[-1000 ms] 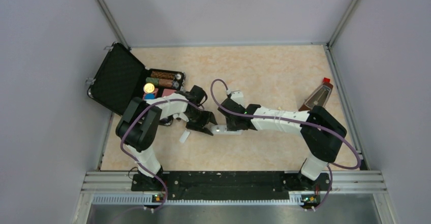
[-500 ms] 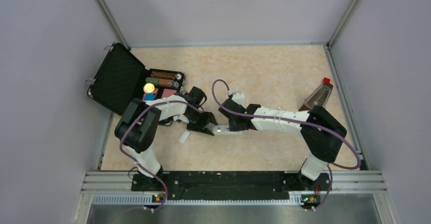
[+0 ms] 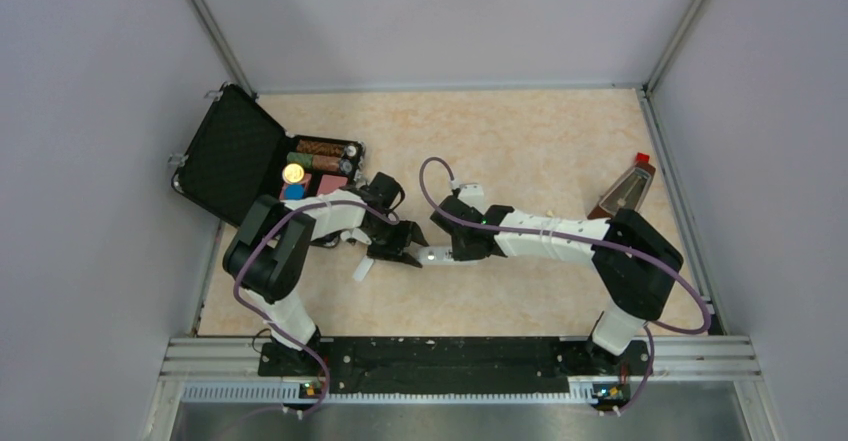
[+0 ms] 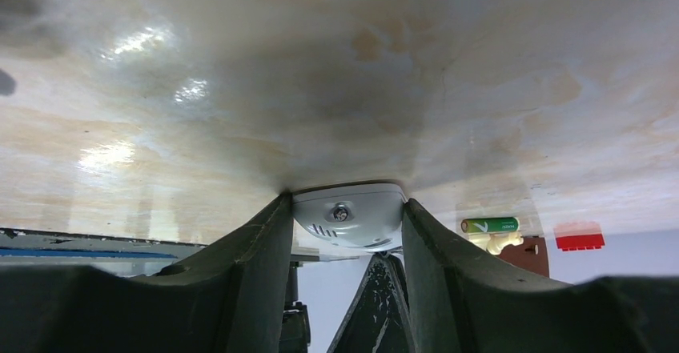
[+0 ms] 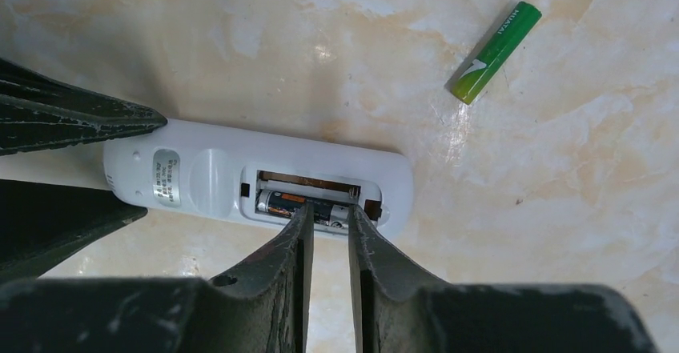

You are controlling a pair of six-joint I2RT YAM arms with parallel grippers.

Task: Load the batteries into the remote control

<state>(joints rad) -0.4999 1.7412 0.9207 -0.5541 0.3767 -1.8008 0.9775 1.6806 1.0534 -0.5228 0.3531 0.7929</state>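
My left gripper [image 4: 346, 201] clamps one end of the white remote control [image 5: 200, 177], which lies back-up on the table [image 5: 560, 233]. Its battery compartment [image 5: 308, 183] is uncovered. My right gripper [image 5: 328, 213], jaws nearly together, rests its tips on the darker battery [image 5: 280, 202] inside; whether it pinches it, I cannot tell. Farther off, the green battery [image 5: 494, 51] lies loose on the table, well apart.

White remote control [image 5: 200, 178] lying back-up on the bench [image 5: 560, 233], compartment standing open, dark battery [image 5: 300, 203] sitting inside, green battery [image 5: 494, 51] lying loose nearby.
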